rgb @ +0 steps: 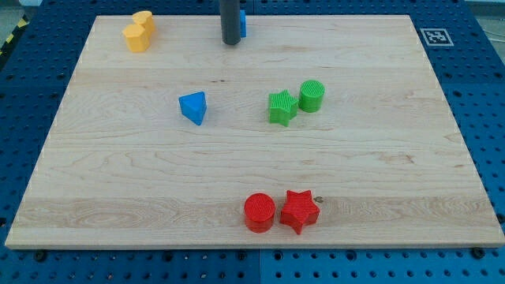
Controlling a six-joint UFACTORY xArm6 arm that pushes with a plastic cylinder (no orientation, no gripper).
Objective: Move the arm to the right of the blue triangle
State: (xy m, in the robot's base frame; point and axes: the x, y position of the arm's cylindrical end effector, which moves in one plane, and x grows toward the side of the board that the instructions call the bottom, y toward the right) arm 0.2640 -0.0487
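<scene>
Wooden board [118, 197] carries: yellow block [139, 31], blue triangle [193, 106], green star [282, 106], green cylinder [312, 95], red cylinder [259, 212], red star [300, 211].

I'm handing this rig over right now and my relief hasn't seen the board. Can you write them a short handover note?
My tip sits near the view's top edge of the board, touching or just in front of a blue block that the rod mostly hides.
The blue triangle lies below and to the view's left of my tip, well apart from it.
Done: nothing yet; my tip is not beside the triangle.
Left: bring my tip down to the bare spot just right of the triangle, stopping short of the green star and green cylinder.
</scene>
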